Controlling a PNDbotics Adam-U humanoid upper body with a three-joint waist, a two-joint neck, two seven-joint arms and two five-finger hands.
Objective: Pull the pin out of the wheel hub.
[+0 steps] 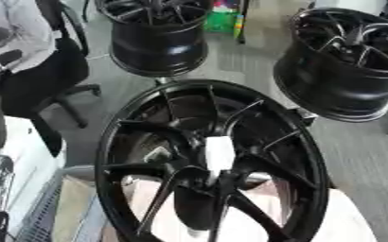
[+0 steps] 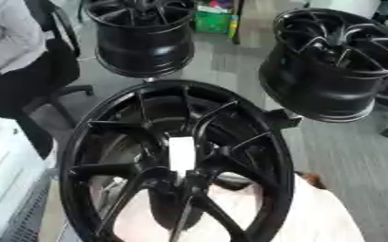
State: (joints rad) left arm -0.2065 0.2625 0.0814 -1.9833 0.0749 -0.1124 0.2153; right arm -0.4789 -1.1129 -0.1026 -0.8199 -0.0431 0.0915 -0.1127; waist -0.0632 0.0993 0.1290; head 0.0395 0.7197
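Neither hand shows fully in either view, so I cannot tell whether their fingers are spread or curled. A dark and silver shape at the left edge of the left eye view is part of the left hand. The wheel hub (image 1: 220,178) sits at the middle of a black spoked wheel (image 1: 114,142) that stands tilted on a pale worktop (image 2: 330,217). What looks like the pin (image 1: 220,153) is a white block rising from the hub, ahead of wherever a hand comes in. To pull it well, the hand should probably reach between the spokes, close thumb and fingers round the white part, and draw along its axis, not sideways. The hub's bore is the only holder here. Two other wheels (image 1: 160,38) (image 1: 346,66) stand well beyond.
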